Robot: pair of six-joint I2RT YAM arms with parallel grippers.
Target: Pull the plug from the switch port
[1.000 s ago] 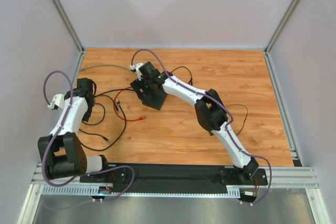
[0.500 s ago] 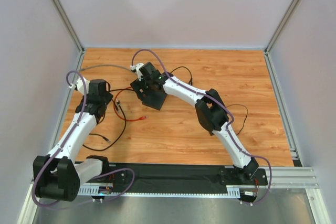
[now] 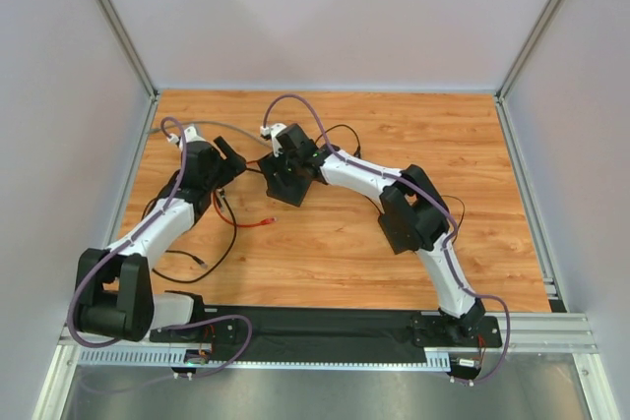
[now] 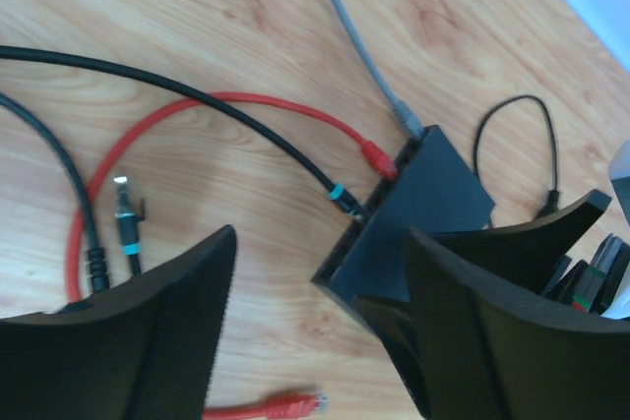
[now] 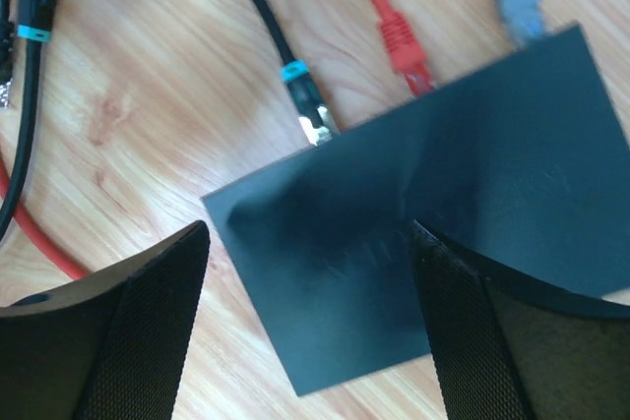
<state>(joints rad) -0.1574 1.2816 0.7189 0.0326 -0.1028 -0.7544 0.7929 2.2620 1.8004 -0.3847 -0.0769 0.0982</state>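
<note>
Looking left, I see my left gripper (image 4: pixel 320 238) spread open, holding nothing, near the switch (image 4: pixel 438 194) on the table's (image 3: pixel 345 253) far middle. Black plug (image 4: pixel 346 202), red plug (image 4: pixel 377 157) and grey plug (image 4: pixel 411 128) sit in its edge. My right gripper (image 5: pixel 310 233) hangs open over it.

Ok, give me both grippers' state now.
Left gripper: open, holding nothing.
Right gripper: open above the switch, gripping nothing.

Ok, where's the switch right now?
In the top view, the switch lies left of centre on the table, under the right gripper, with the left gripper just left of it.
</note>
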